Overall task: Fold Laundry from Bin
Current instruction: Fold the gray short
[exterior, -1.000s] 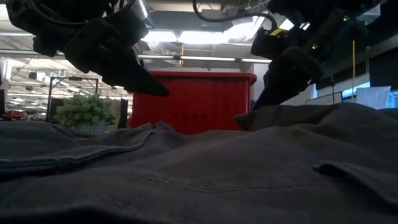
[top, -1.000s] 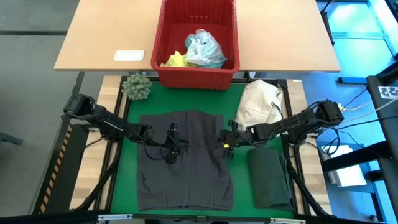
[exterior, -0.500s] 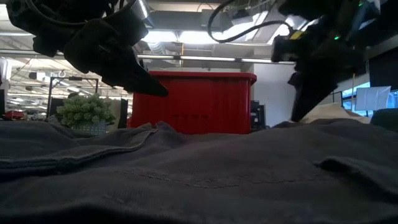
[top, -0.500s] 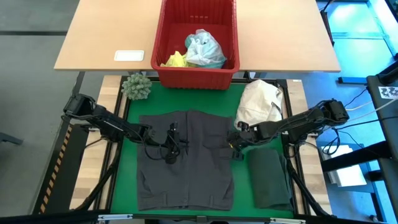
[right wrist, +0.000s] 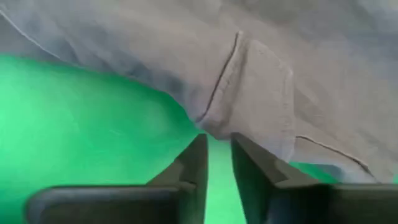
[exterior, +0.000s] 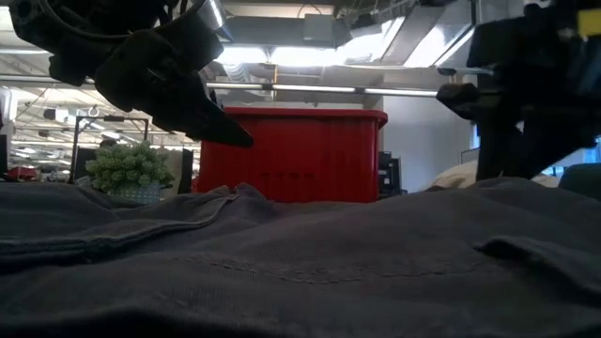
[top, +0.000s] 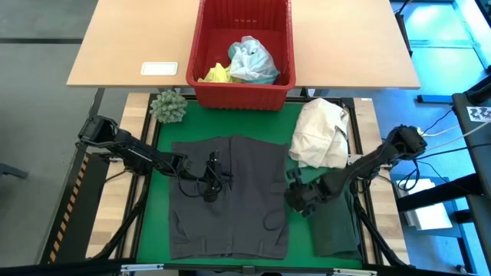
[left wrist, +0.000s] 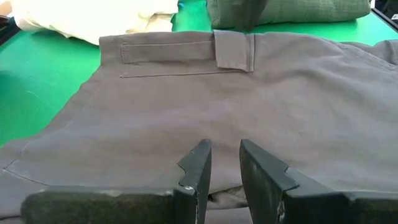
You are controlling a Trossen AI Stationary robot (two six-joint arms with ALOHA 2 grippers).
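Altogether, five garments: three on the mat (top: 161,192), two in the bin (top: 205,98).

Grey garment (top: 229,195) spread flat; red bin (top: 244,87) behind.

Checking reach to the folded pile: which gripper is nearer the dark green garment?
Right. The right gripper hovers at the dark green garment's edge; the left gripper sits across the grey garment.

- You are working in a robotics lab or workshop, not a home.
- Behind the bright red slotted plastic crate (exterior: 292,155) you can see an open industrial ceiling with strip lights (exterior: 282,56) and ducting.
- In front of that crate lies a green work mat (top: 157,207) framed by black rails, cables trailing beside it.
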